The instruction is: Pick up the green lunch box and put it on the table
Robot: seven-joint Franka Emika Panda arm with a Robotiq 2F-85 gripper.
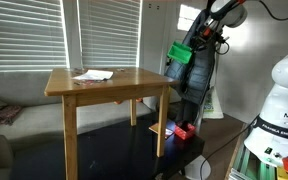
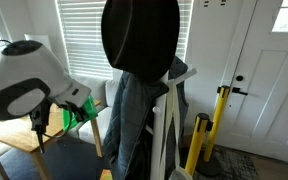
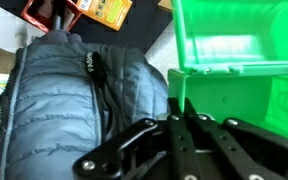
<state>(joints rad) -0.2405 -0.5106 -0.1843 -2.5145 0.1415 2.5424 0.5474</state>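
Note:
The green lunch box [image 1: 178, 53] is a small bright green plastic box, held in the air beside the right end of the wooden table [image 1: 109, 82], above tabletop height. My gripper [image 1: 194, 47] is shut on it. In the wrist view the box [image 3: 239, 45] is open and fills the upper right, and my black fingers [image 3: 177, 120] pinch its thin wall. In an exterior view a bit of the box [image 2: 76, 114] shows below the white arm [image 2: 24, 80].
White paper [image 1: 92, 74] lies on the tabletop. A small red object [image 1: 182, 130] sits on the low black platform [image 1: 124, 150]. A coat rack with a grey puffer jacket [image 3: 69, 100] and a black hat [image 2: 139, 35] stands just behind the box. A yellow post [image 2: 220, 125] stands by the door.

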